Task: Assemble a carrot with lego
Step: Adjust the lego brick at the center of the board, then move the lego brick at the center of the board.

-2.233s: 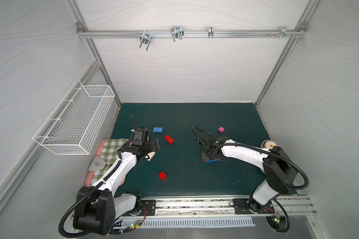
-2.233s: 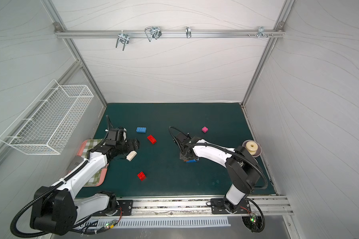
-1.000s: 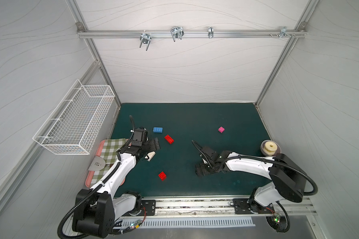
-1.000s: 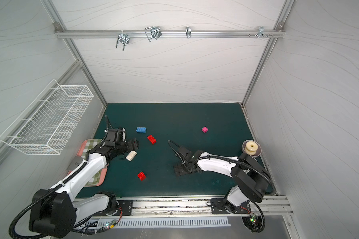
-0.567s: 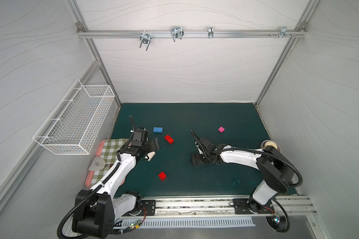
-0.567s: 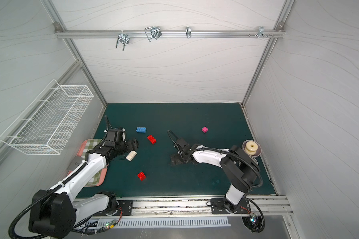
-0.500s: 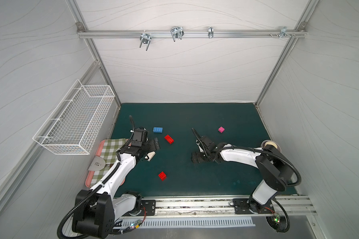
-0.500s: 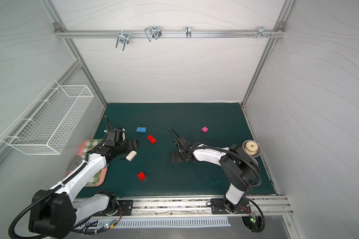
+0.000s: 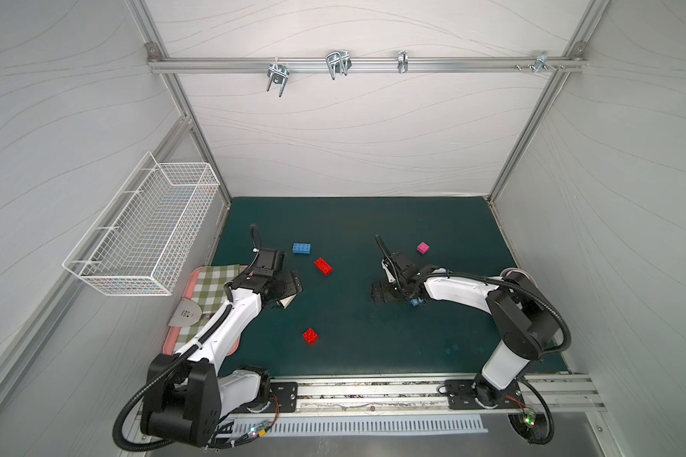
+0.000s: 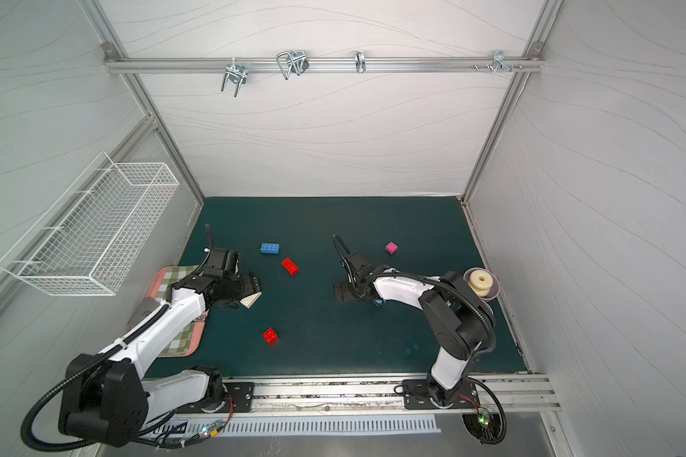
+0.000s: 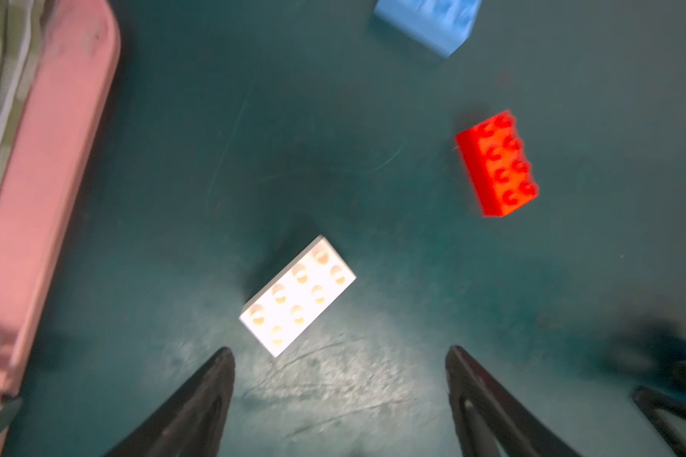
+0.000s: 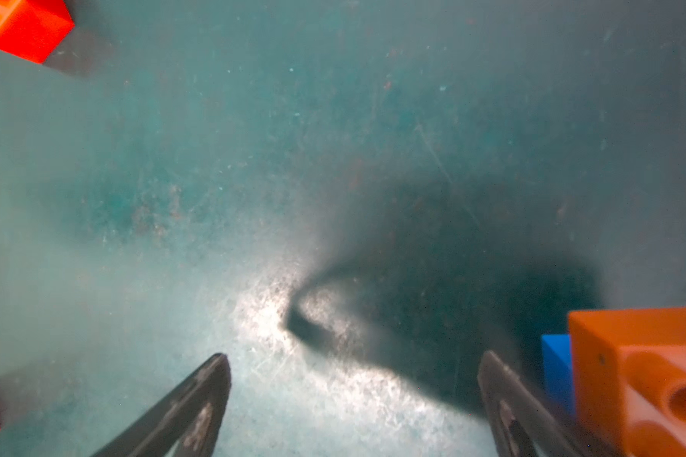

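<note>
Your left gripper (image 11: 339, 350) has its two fingers apart and nothing is between them. The white brick (image 11: 298, 294) lies flat with studs up, just in front of the fingertips and not touched. Your right gripper (image 12: 353, 356) is also wide apart and holds nothing. Just outside one of its fingers an orange brick (image 12: 642, 376) lies on its side and touches a blue brick (image 12: 557, 368), but I cannot tell if these two are joined. The carrot is not yet built; the other bricks lie separate on the green mat (image 9: 373, 221). Take 12 o'clock at the back wall and count from the middle of the mat in a top view. The left gripper is at 9 o'clock, beside the pink tray (image 9: 167, 340). The long blue brick (image 9: 301, 248) and the long red brick (image 9: 323, 266) are at 10 o'clock. The pink brick (image 9: 423, 247) is at 2 o'clock and the small red brick (image 9: 310, 336) at 7 o'clock.
</note>
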Available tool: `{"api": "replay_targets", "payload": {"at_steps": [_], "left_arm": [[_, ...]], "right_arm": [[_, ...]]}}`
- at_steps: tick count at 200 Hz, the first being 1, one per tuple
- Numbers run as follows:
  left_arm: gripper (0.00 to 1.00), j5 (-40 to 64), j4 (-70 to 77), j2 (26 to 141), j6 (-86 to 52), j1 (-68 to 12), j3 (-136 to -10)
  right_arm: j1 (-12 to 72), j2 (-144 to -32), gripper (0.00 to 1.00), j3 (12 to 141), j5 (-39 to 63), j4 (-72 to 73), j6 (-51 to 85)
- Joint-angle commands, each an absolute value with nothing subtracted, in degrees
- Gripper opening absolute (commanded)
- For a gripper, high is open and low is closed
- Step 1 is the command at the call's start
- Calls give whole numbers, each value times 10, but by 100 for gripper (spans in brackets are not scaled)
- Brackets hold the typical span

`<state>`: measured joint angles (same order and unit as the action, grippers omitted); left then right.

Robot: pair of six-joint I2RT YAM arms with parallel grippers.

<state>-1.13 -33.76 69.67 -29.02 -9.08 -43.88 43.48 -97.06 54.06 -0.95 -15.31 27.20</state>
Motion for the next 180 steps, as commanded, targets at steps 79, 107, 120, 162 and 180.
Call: {"api": "replay_targets", "payload": {"at_steps": [79, 107, 120, 162, 180], "left_arm": [[58, 76, -536, 700, -567, -249, -439], [62, 69, -531, 709, -632, -278, -427], [65, 77, -513, 717, -655, -288, -416], [67, 67, -486, 742, -696, -311, -400], [64, 59, -483, 750, -698, -316, -403]], "right_arm": [[475, -891, 99, 531, 16, -238, 293], [475, -864, 99, 526, 11, -250, 293], [475, -850, 99, 523, 9, -257, 293], [475, -811, 99, 505, 3, -273, 293], [472, -802, 99, 498, 1, -276, 293]]}}
